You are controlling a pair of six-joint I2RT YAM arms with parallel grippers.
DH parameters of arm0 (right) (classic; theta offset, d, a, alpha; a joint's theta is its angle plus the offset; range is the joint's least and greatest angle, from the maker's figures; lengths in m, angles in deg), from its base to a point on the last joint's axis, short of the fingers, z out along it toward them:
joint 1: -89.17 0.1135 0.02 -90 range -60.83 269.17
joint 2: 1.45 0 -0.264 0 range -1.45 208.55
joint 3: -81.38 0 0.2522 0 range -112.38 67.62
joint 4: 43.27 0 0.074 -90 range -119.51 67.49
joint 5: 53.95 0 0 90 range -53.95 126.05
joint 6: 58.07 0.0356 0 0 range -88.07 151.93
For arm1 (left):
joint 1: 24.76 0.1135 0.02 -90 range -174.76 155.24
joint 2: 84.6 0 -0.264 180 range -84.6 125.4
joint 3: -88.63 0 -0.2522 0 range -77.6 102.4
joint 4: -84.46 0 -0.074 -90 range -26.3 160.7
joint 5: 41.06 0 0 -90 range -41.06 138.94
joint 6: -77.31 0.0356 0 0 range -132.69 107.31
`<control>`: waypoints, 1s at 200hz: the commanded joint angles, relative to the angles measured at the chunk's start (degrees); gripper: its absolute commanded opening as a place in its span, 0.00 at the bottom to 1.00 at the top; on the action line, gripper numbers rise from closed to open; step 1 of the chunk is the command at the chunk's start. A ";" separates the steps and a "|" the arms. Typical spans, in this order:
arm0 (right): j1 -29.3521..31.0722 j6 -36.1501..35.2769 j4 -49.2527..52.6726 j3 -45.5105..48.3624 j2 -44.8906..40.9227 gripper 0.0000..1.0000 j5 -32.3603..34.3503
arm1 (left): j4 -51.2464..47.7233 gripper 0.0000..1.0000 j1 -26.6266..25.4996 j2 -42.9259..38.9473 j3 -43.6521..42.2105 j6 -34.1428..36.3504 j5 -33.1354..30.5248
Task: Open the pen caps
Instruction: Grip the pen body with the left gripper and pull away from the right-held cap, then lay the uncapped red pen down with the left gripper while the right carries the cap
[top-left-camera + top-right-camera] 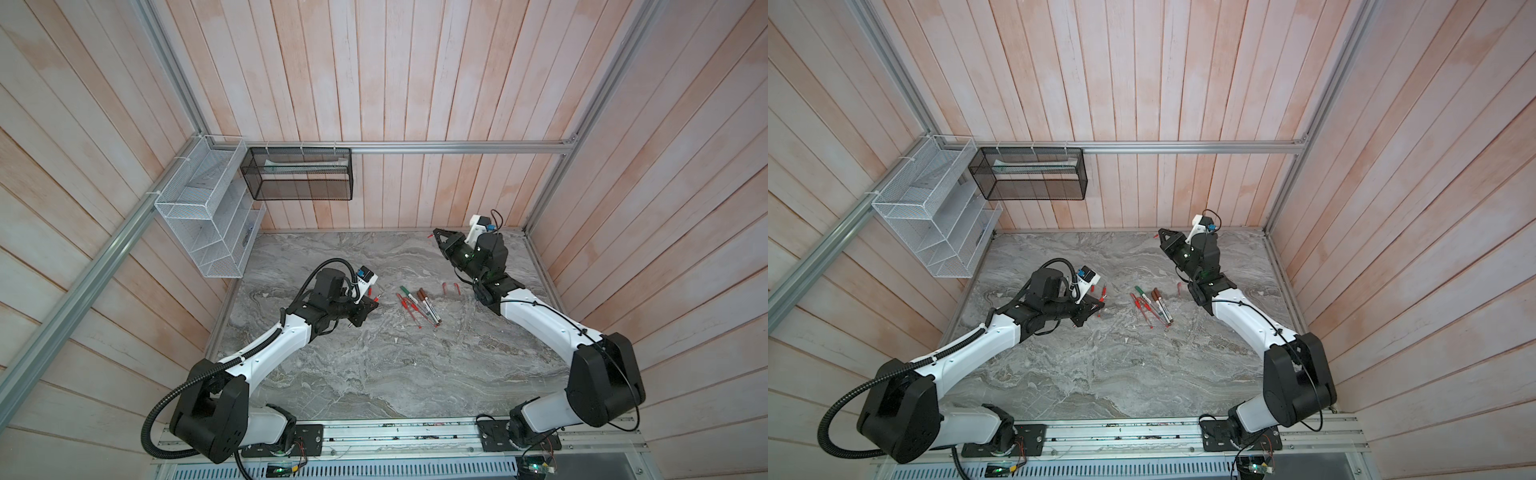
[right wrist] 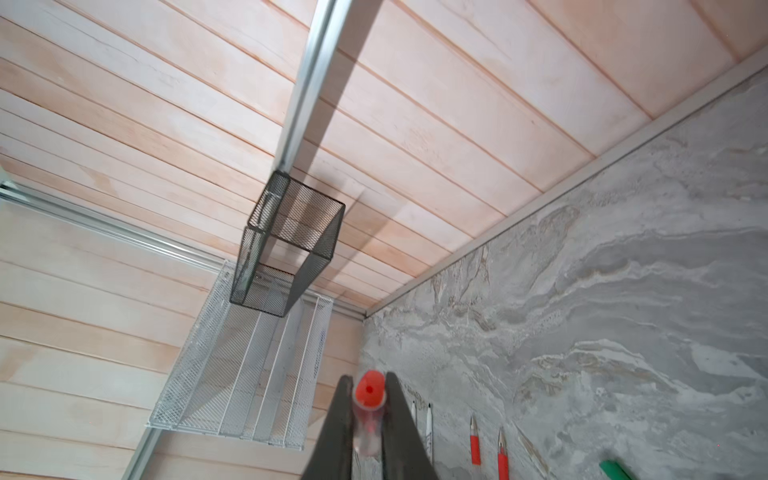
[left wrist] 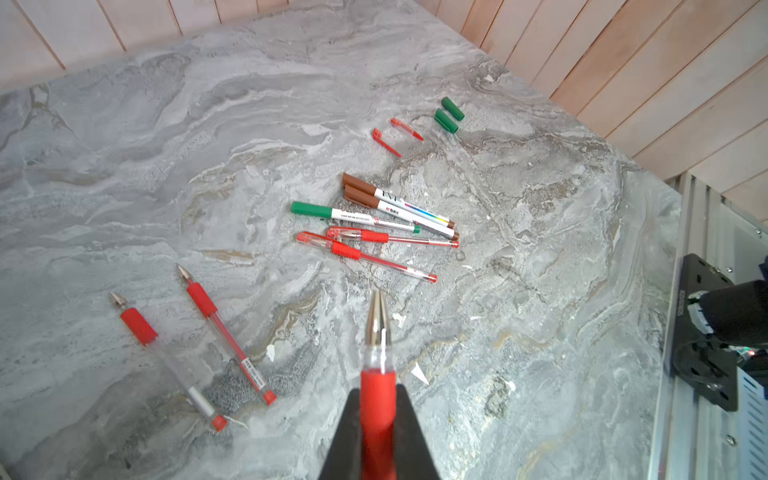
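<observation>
My left gripper point(image 3: 377, 392) is shut on a red gel pen point(image 3: 377, 345) whose silver tip is bare; in a top view it point(image 1: 372, 305) hovers left of the pen pile point(image 1: 419, 305). Raised near the back wall, my right gripper point(image 2: 368, 381) is shut on a clear pen cap with a red end point(image 2: 369, 390). Two red pen caps point(image 3: 386, 142) and two green ones point(image 3: 446, 120) lie loose beyond the pile. In the pile, two brown markers point(image 3: 361, 189), a green marker point(image 3: 311, 209) and two red pens point(image 3: 332, 241) wear caps. Two uncapped red pens point(image 3: 224, 332) lie apart.
A white wire basket point(image 1: 203, 216) and a black mesh basket point(image 1: 297, 174) hang on the back left walls. Wooden walls close in the marble table point(image 1: 374, 374) on three sides. A metal rail point(image 1: 395, 432) runs along its front edge.
</observation>
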 commanded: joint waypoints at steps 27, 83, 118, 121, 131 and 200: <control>-1.84 -5.35 3.45 5.65 -7.71 0.00 1.70 | 1.93 0.00 3.51 0.89 2.24 -8.28 -7.07; -4.85 -16.57 17.72 9.33 -19.64 0.00 0.54 | 1.85 0.00 11.32 8.14 7.49 -23.36 -11.10; -5.17 -22.27 24.75 13.36 -27.95 0.00 0.68 | -1.25 0.00 11.60 13.85 12.07 -25.56 -14.45; -5.16 -22.51 24.97 13.97 -28.96 0.00 0.99 | -1.37 0.00 11.57 14.44 12.35 -25.94 -14.59; -5.72 -22.61 26.01 15.91 -31.54 0.00 1.28 | -1.82 0.00 11.54 16.44 13.05 -27.18 -14.26; -8.50 -23.14 33.23 20.44 -44.06 0.00 2.07 | -1.82 0.00 10.89 25.51 15.06 -28.35 -14.58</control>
